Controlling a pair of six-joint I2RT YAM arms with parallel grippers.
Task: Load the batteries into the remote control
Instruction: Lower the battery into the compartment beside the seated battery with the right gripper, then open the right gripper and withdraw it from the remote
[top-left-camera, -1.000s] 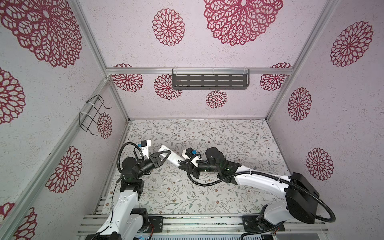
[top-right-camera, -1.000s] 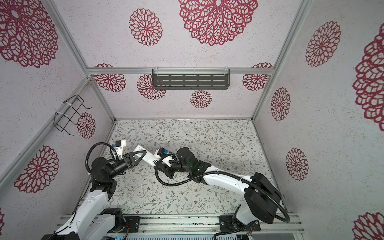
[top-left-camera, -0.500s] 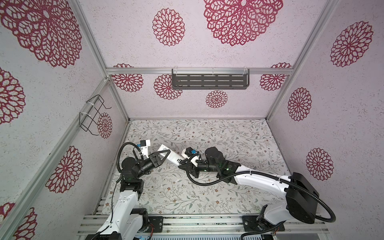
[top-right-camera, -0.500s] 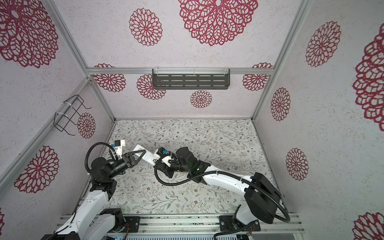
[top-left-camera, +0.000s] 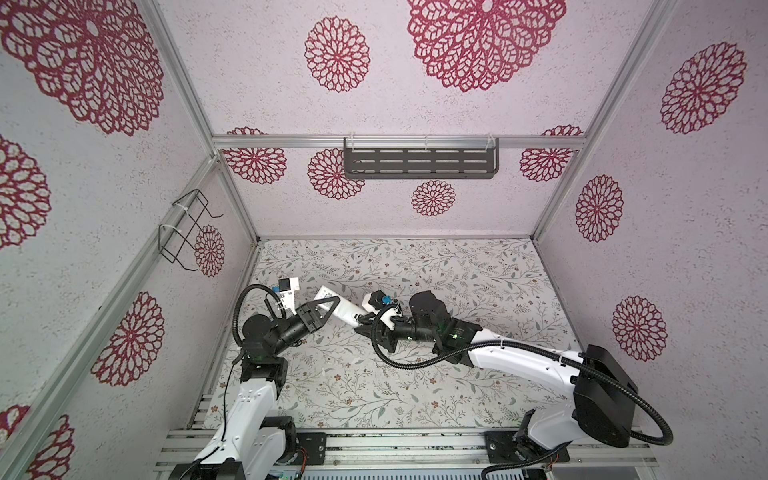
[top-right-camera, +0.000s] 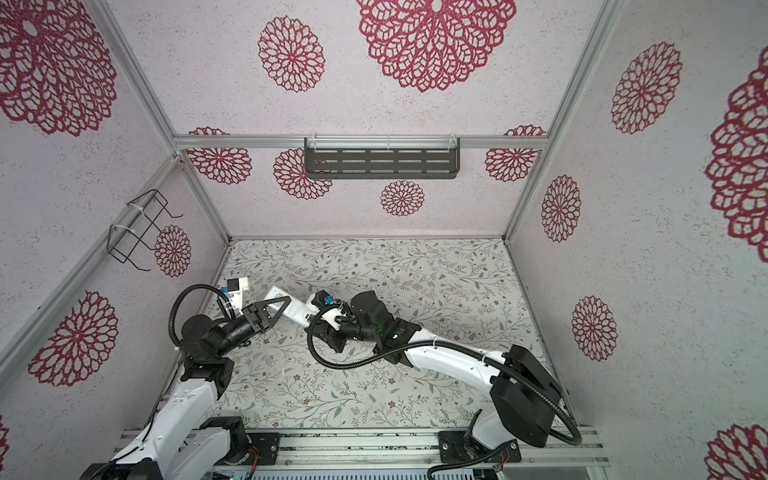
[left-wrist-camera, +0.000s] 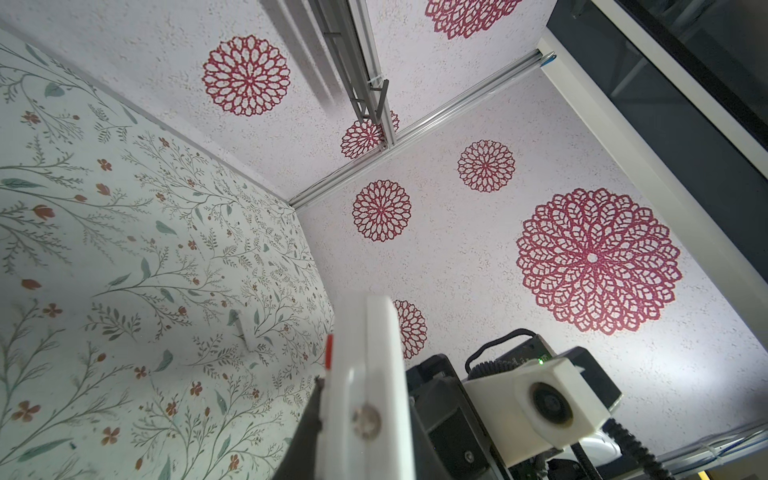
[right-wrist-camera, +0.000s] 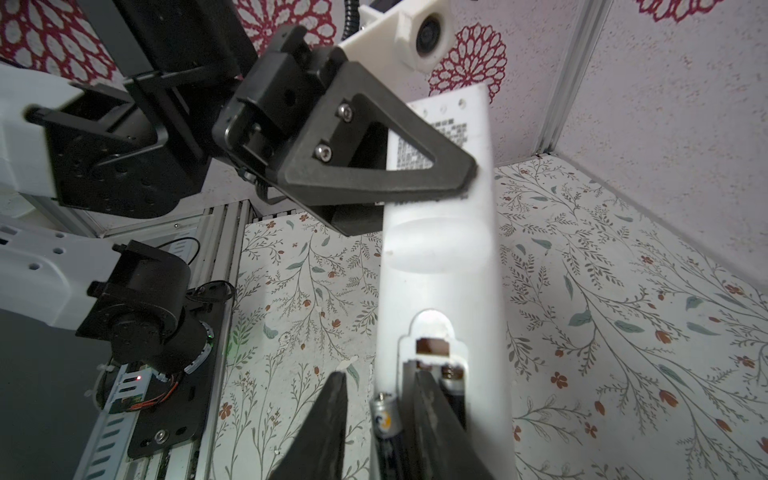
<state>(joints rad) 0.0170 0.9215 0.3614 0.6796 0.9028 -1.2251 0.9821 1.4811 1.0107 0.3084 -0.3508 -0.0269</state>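
Observation:
The remote control (top-left-camera: 338, 309) (top-right-camera: 291, 309) is a long white bar held off the mat, back side up. My left gripper (top-left-camera: 330, 306) (left-wrist-camera: 365, 449) is shut on it near the dark code sticker (right-wrist-camera: 409, 160). Its battery bay (right-wrist-camera: 432, 357) is uncovered, and one battery (right-wrist-camera: 455, 390) lies inside. My right gripper (right-wrist-camera: 380, 386) (top-left-camera: 361, 326) is at that end, jaws apart. A second battery (right-wrist-camera: 384, 419) sits between them on the remote's edge. It rests against one finger (right-wrist-camera: 428, 415), with a gap to the other finger (right-wrist-camera: 332, 415).
A small white scrap (right-wrist-camera: 345, 365) lies on the floral mat below the remote. A dark slotted shelf (top-left-camera: 419, 162) hangs on the back wall and a wire basket (top-left-camera: 183, 232) on the left wall. Metal rails (top-left-camera: 374, 440) run along the front edge.
My right gripper's jaws have parted a little around the battery. Both arms and the remote stay in nearly the same place.

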